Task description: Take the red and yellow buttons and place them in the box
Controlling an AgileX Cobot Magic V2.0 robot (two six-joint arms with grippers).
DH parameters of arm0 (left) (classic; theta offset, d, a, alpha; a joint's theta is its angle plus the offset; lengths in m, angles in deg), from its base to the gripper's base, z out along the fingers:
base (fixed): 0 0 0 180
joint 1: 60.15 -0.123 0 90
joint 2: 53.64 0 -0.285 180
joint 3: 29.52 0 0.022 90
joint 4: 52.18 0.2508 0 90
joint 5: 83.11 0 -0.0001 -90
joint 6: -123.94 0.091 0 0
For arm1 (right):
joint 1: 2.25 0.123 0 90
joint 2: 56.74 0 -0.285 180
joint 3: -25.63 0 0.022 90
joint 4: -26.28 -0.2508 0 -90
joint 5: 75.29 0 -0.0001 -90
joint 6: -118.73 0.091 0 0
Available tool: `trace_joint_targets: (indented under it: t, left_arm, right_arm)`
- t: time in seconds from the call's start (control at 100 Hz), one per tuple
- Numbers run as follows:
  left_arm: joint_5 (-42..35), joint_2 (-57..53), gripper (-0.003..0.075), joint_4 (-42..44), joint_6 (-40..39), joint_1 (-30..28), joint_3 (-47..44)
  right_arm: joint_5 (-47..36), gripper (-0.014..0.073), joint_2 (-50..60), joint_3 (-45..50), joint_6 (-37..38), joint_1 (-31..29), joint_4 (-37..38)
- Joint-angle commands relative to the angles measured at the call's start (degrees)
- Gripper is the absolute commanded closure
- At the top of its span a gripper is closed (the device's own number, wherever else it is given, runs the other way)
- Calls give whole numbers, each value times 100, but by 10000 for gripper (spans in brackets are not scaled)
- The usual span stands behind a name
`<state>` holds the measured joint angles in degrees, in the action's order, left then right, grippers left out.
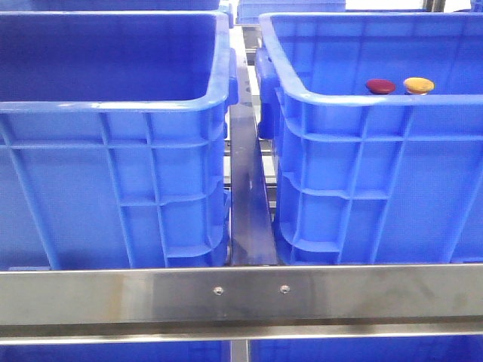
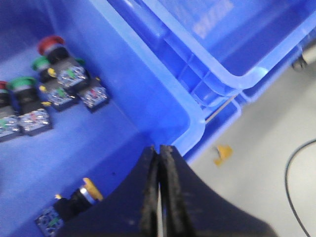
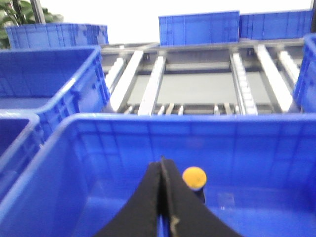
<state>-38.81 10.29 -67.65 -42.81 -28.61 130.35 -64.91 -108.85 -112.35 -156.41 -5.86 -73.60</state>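
Viewing the right-hand bright-blue ribbed plastic crate (image 1: 362, 181), you find the dark-red domed button (image 1: 380, 86) and orange-yellow domed button (image 1: 418, 84) inside; both tools, left (image 2: 159, 150) and right (image 3: 162, 162), are closed, empty.

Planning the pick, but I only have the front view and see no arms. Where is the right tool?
Observer: The right tool is shut and points into a blue crate. The yellow button is just beyond its tip.
Operator: And the left tool?
Observer: The left tool is shut too, above the inside corner of another crate.
Operator: Anything in that one?
Observer: Several switch units with green and red caps lie on its floor.
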Motion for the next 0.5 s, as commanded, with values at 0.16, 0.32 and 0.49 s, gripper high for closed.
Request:
trace_joint_targets:
  t: [0.16,0.32,0.49]
  left_arm:
    - [-1438,-1581,740,-56,-61,46,-1314]
    - [-1729,-2458,740,-56,-61,46,-2025]
    - [-1827,-3183,740,-56,-61,46,-2584]
  right_arm:
    - [272,654,1109,381,-57,34,-139]
    - [465,654,1817,839,-57,34,-139]
    - [458,654,2463,1235,-57,34,-139]
